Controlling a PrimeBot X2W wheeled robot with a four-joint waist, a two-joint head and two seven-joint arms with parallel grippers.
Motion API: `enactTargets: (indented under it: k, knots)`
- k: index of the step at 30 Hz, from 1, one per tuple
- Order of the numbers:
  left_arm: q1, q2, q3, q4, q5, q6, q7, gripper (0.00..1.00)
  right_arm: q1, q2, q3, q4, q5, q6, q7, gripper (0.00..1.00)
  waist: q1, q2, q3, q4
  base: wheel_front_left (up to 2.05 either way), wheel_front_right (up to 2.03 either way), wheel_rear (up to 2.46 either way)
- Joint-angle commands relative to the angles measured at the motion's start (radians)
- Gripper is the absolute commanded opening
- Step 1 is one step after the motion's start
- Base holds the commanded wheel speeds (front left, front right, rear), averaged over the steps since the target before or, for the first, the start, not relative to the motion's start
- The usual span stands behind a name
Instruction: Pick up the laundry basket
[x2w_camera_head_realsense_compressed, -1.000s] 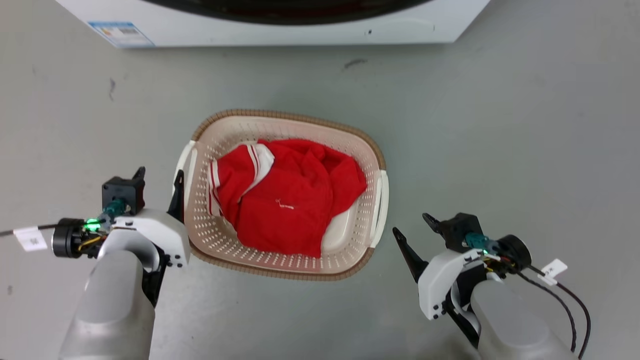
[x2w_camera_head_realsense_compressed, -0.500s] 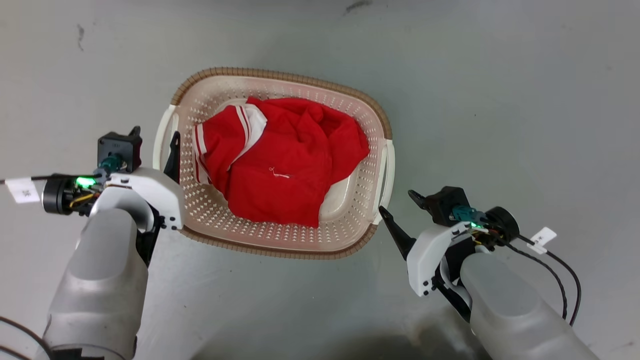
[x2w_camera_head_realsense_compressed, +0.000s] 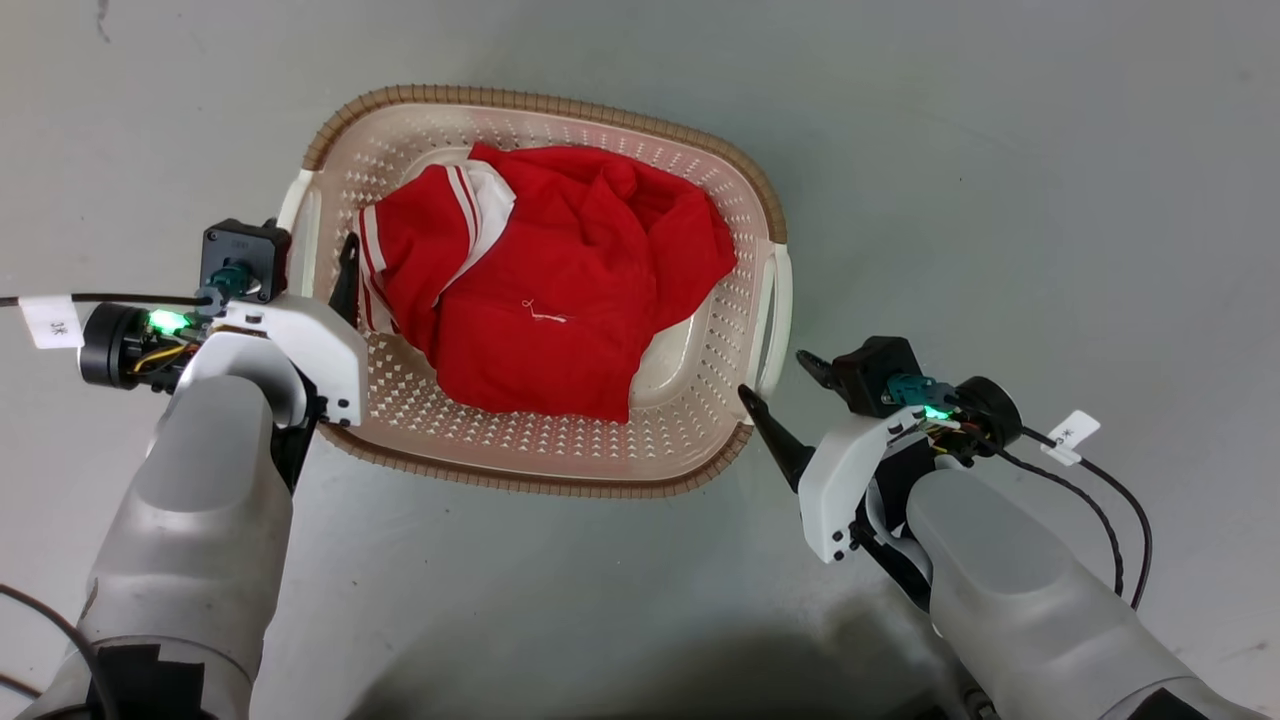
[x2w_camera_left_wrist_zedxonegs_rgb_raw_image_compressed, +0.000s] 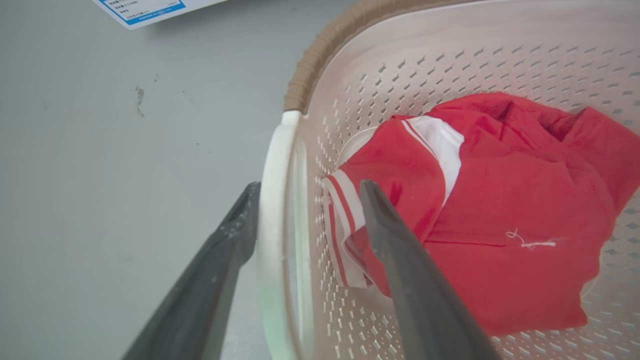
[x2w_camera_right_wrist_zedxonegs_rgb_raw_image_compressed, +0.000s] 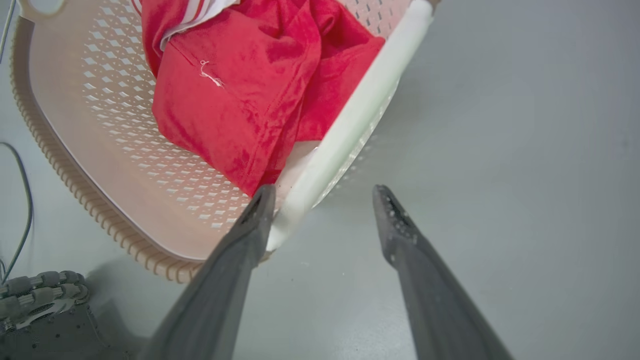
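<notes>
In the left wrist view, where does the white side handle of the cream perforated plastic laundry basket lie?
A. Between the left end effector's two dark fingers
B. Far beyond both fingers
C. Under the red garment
A: the white side handle runs up between the left end effector's two spread fingers.

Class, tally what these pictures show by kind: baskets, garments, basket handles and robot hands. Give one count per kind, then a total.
laundry basket: 1
red garment: 1
white basket handles: 2
robot hands, left hand and right hand: 2
Total: 6
</notes>
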Motion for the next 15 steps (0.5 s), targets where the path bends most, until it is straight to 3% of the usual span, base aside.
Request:
enactTargets:
  k: [1,9,10,11,12,13,14,15]
  knots:
    - [-0.017,-0.003,-0.007,0.012,-0.001,0.004,-0.003,1.0,-0.021,-0.001,0.022,0.014,0.019,-0.001,-0.002,1.0,-0.0001,0.0,0.007,0.001,0.0,0.0,0.0]
    - [-0.032,-0.009,-0.02,0.034,-0.007,0.007,-0.003,1.0,-0.045,-0.001,0.08,0.043,0.072,-0.001,-0.001,1.0,-0.0001,0.0,0.017,0.002,0.0,0.0,0.0]
    - [-0.032,-0.011,-0.02,0.038,-0.009,0.007,-0.003,1.0,-0.049,-0.001,0.086,0.045,0.078,-0.001,-0.001,0.9,-0.0001,0.0,0.018,0.002,0.0,0.0,0.0]
    - [-0.03,-0.014,-0.023,0.048,-0.011,0.006,-0.003,1.0,-0.052,-0.001,0.091,0.048,0.085,-0.001,-0.001,0.47,-0.0001,0.0,0.018,0.002,0.0,0.0,0.0]
    - [-0.032,-0.015,-0.026,0.052,-0.013,0.005,-0.003,0.47,-0.055,-0.001,0.097,0.052,0.09,-0.001,-0.002,0.0,-0.0001,0.0,0.019,0.002,0.0,0.0,0.0]
    - [-0.037,-0.014,-0.028,0.054,-0.015,0.004,-0.003,0.18,-0.059,-0.001,0.102,0.055,0.094,-0.001,-0.001,0.0,-0.0001,0.0,0.02,0.002,0.0,0.0,0.0]
    - [-0.04,-0.014,-0.031,0.056,-0.016,0.003,-0.003,0.0,-0.063,-0.001,0.107,0.059,0.098,-0.001,-0.002,0.0,-0.0001,0.0,0.02,0.002,0.0,0.0,0.0]
    - [-0.042,-0.014,-0.036,0.059,-0.015,0.001,-0.003,0.0,-0.065,-0.003,0.112,0.063,0.103,-0.001,-0.002,0.0,-0.0001,0.0,0.019,0.002,0.0,0.0,0.0]
